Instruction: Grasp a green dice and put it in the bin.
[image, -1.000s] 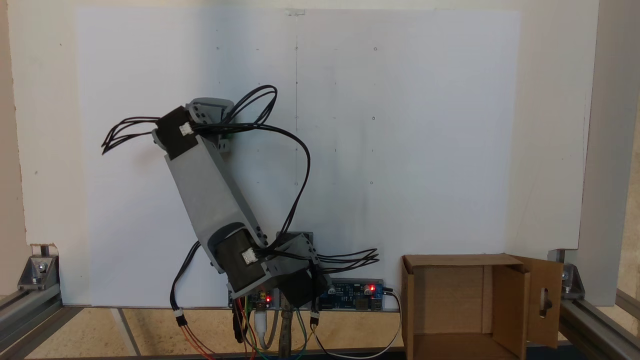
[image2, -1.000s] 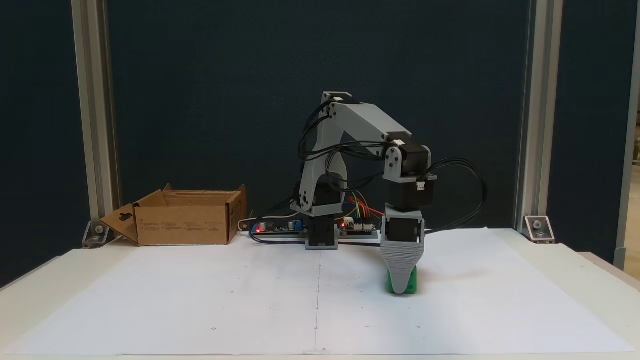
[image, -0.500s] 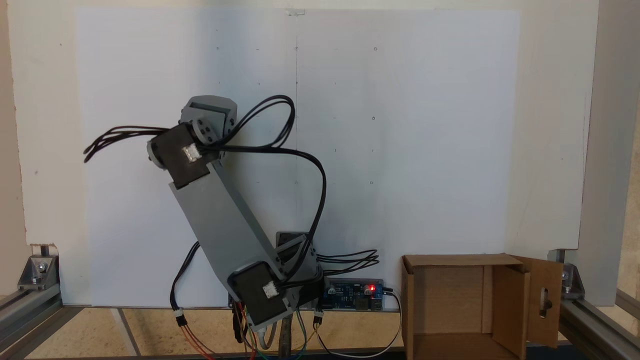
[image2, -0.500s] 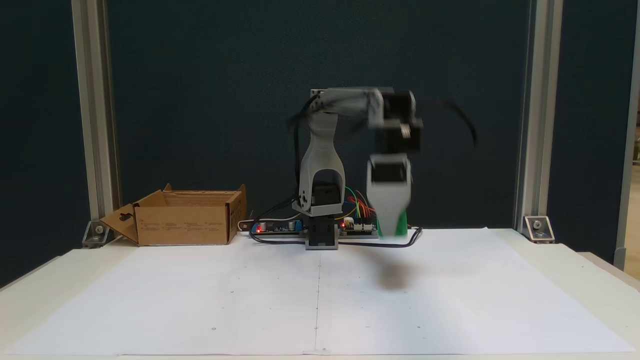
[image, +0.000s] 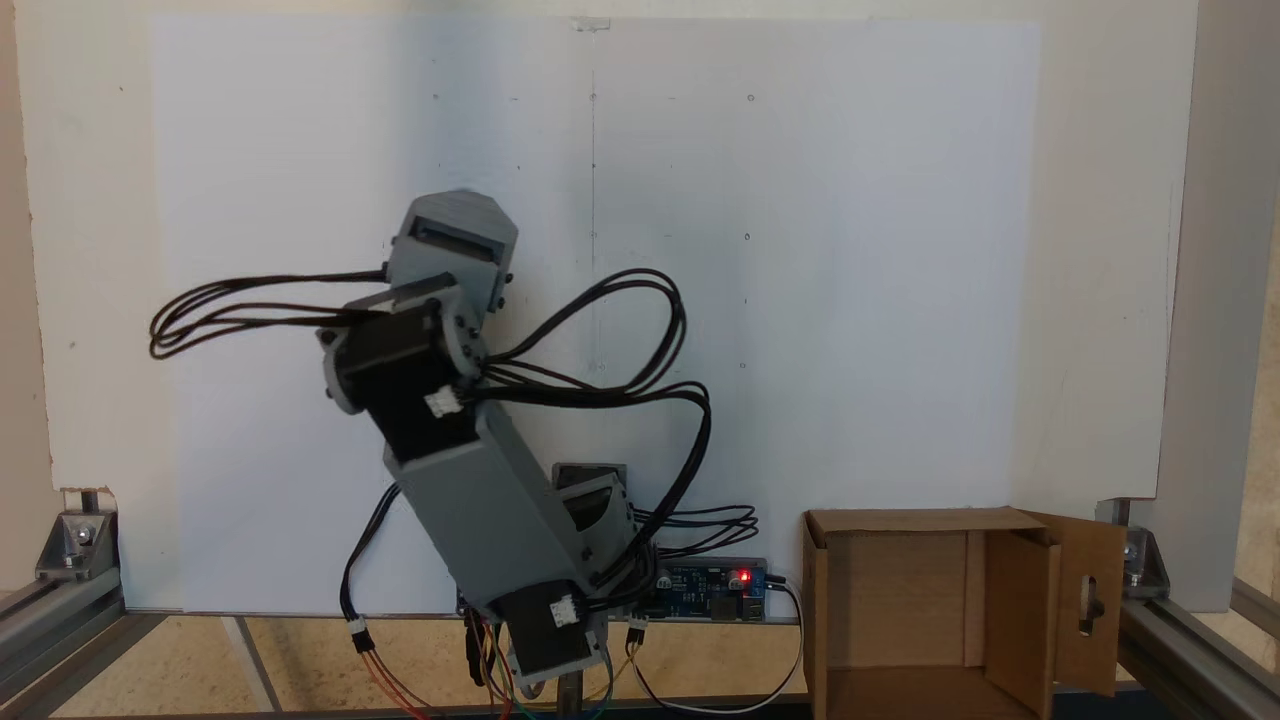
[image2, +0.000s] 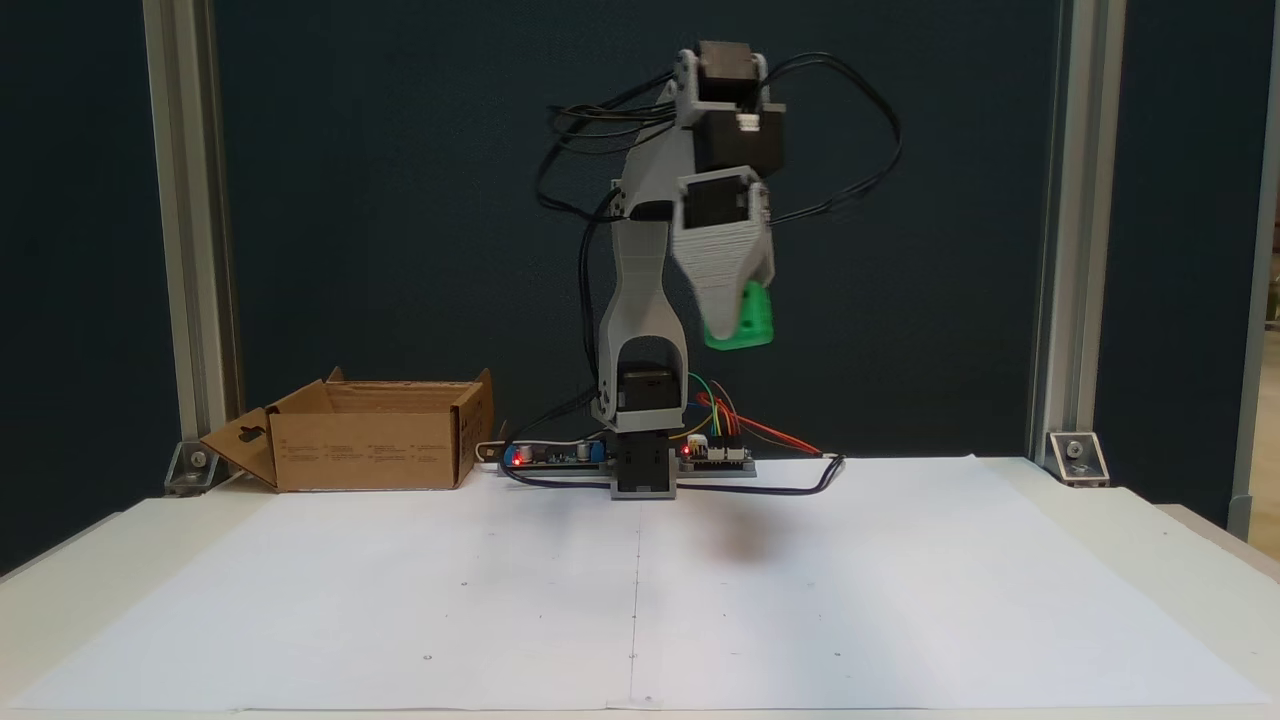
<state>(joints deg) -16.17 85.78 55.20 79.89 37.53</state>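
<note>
The arm stands folded upright at the back edge of the bench, its base at the middle of that edge. The pincer hangs high in the air with its tip pointing down, well above the white paper sheet that covers most of the bench. It grips the green dice: the cube sits at the grey tip, with 1 grey finger lying across its front face, and it touches nothing else. A faint shadow lies on the paper below it.

In the fixed view from above, the pincer's grey housing shows over the left half of the paper sheet, and the dice is hidden under it. Black cables loop out from the arm's joints on both sides.

The bin, a brown cardboard box, stands at the back left corner of the bench in the front view, well apart from the dice and far lower than it. Its top is open and 1 flap with a slot cutout folds outward on its left side. From above, the bin sits at the bottom right, its slotted flap swung open to the right.

Circuit boards with red lights lie along the back edge beside the arm's base.
</note>
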